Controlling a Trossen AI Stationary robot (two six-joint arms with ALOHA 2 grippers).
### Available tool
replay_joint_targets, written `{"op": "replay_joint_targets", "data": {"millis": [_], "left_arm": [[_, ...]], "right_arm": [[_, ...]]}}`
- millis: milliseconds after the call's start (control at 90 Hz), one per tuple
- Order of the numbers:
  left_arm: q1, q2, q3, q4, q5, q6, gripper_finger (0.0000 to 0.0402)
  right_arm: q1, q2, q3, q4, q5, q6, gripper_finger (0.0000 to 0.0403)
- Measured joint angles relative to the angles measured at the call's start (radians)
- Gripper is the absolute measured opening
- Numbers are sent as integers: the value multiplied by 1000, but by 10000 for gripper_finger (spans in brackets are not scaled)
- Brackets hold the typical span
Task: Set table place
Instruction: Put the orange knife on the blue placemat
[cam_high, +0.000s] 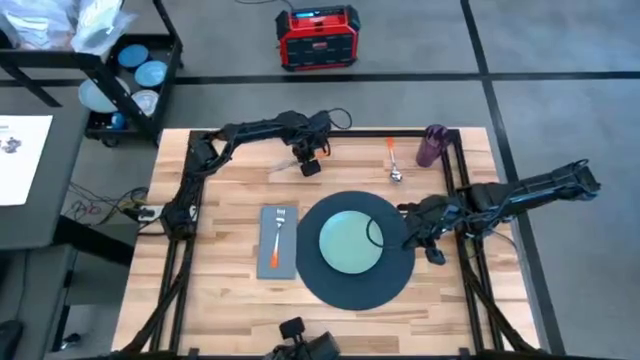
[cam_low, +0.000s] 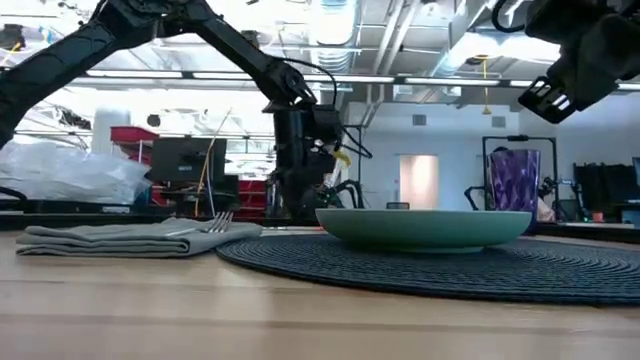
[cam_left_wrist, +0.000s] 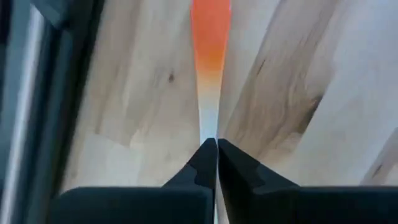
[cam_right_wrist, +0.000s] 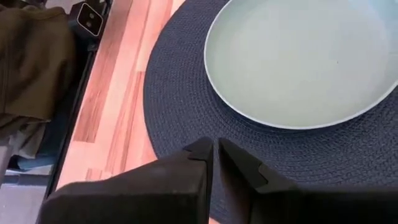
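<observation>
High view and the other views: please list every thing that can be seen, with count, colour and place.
table: 1, light wood, under everything
mat: 1, dark, round, table centre
plate: 1, pale green, on the mat
napkin: 1, grey, left of the mat
fork: 1, orange handle, on the napkin
spoon: 1, orange handle, beyond the mat
cup: 1, purple, far right corner
knife: 1, orange handle, far side, lying on the table
red box: 1, floor beyond the table
cart: 1, black, holds blue plates
left gripper: shut, empty, over the knife
right gripper: shut, empty, over the mat's right edge
</observation>
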Motion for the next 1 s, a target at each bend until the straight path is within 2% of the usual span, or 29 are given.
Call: {"op": "replay_joint_targets", "data": {"millis": [178, 289, 389, 556, 689, 789, 844, 933, 1000], "left_arm": [[-12, 0, 1, -8, -18, 31, 2], [-8, -1, 0, -14, -105, 16, 1], [21, -1, 0, -30, -41, -4, 1], [68, -1, -35, -84, -79, -23, 0], [101, -2, -34, -120, -20, -39, 0], [101, -2, -34, -122, -15, -14, 0], [99, -2, -34, -116, -9, -9, 0], [98, -2, -34, -120, -10, -8, 0], [92, -2, -34, -121, -13, 2, 0]], "right_arm": [[0, 0, 0, 0, 0, 0, 16], [13, 0, 0, -7, -10, -1, 16], [29, 0, 0, -21, -7, -2, 16], [16, 0, 0, -80, 154, 16, 13], [-19, 0, -1, -117, 208, -2, 2], [-89, 3, 2, 38, 265, -165, 2], [-163, 22, 22, 65, 318, -261, 1], [-341, 92, 106, 60, 410, -346, 1], [-492, 164, 186, 77, 432, -346, 0]]}}
